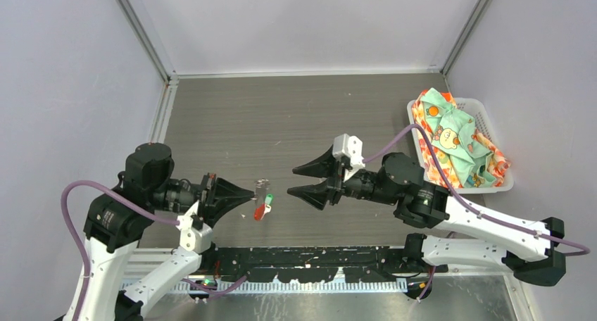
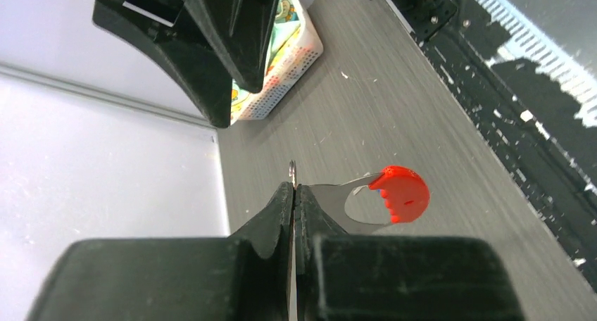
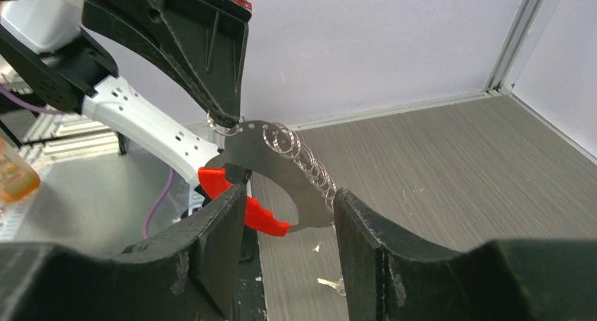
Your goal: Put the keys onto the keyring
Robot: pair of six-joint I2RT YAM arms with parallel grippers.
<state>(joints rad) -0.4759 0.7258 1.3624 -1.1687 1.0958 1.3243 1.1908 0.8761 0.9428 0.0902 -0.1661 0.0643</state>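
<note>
My left gripper [image 1: 253, 193] was pinched fully shut. In the left wrist view its two fingertips [image 2: 285, 194] met with no gap, and a small wire ring poked out just above them. That ring was the top end of the keyring [image 3: 281, 167], so I had the keyring by its chain end and clear of the table [image 1: 281, 110]. From the pinch, a flat silvery curved plate swept downward and ended in a red plastic piece [image 2: 401, 193]. A string of small wire rings [image 3: 304, 158] lay along the plate's outer edge.

My right gripper [image 1: 292, 181] stood open, with a clear gap between its fingers, and it had hold of nothing. It pointed at the left one from close by. Seen from the right wrist, the plate and the red piece hung in the gap between my two fingers [image 3: 211, 229]. I could not tell whether either finger touched them.

From above, a tiny key with a green head [image 1: 269, 197] showed right beside the red piece. I could not tell whether it touched the keyring or lay on the wood under it. In the right wrist view a small silvery blade [image 3: 328, 284] lay flat on the table below the keyring.

A white basket [image 1: 493, 187] holding patterned cloth [image 1: 457, 134] sat at the table's far right edge, well apart from both grippers.
</note>
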